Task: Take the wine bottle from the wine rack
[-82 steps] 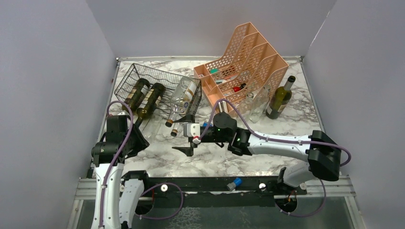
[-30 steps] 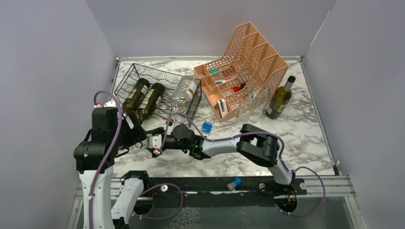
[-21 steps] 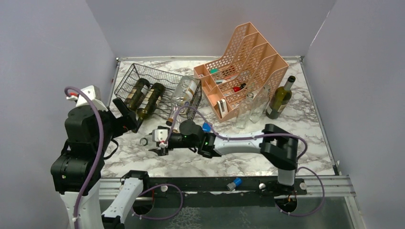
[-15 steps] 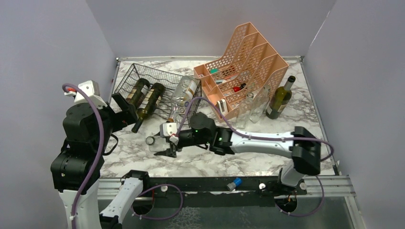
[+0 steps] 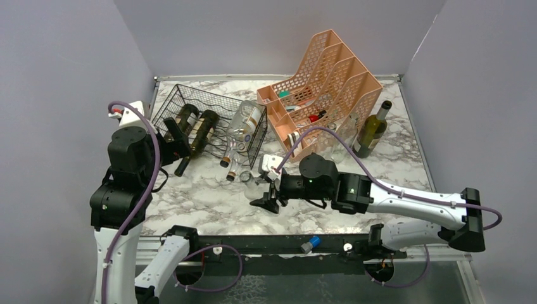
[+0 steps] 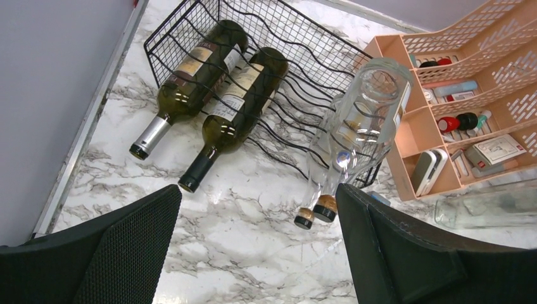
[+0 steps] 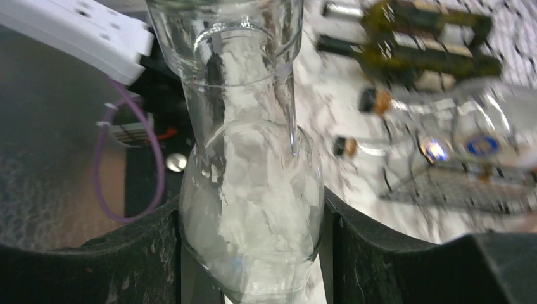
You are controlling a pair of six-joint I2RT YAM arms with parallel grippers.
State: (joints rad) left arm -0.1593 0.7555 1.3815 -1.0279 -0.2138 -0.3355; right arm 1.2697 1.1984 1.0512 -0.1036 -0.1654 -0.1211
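Pinching the clear wine bottle point(image 7: 247, 190) just beside the wine rack point(image 5: 209, 98), toward the worktop's point(image 5: 202, 210) near edge, the right end effector point(image 7: 253, 256) seems mid carry-away, next needing a bare landing spot, while the left end effector point(image 6: 258, 189) hangs spread.

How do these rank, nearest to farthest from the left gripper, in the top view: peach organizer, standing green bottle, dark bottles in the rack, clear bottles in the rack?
From the left gripper:
1. dark bottles, just beside it, left side of the wine rack.
2. clear bottles, at the rack's right end.
3. peach organizer, back centre.
4. standing green bottle, far right.
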